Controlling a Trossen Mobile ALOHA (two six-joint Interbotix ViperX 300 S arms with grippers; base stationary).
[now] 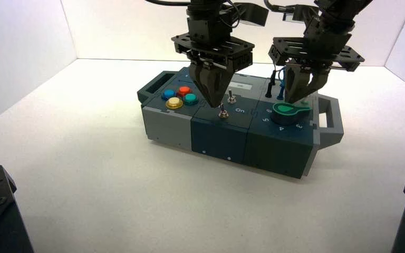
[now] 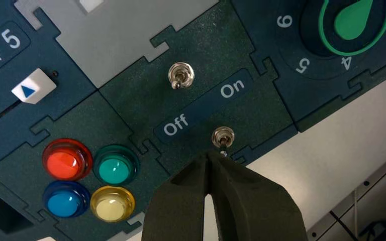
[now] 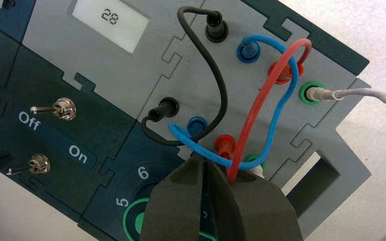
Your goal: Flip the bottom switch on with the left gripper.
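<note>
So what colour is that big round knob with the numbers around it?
Green knob, clearest in the left wrist view.

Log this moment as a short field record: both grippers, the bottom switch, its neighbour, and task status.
left gripper: fingers closed to a point, tip right at the bottom switch's lever
bottom switch: lever leaning to the Off side
upper switch: also leaning toward Off, untouched
right gripper: fingers together, above the green knob, beside the wires
display: reads 28
task status: flip not yet done
</note>
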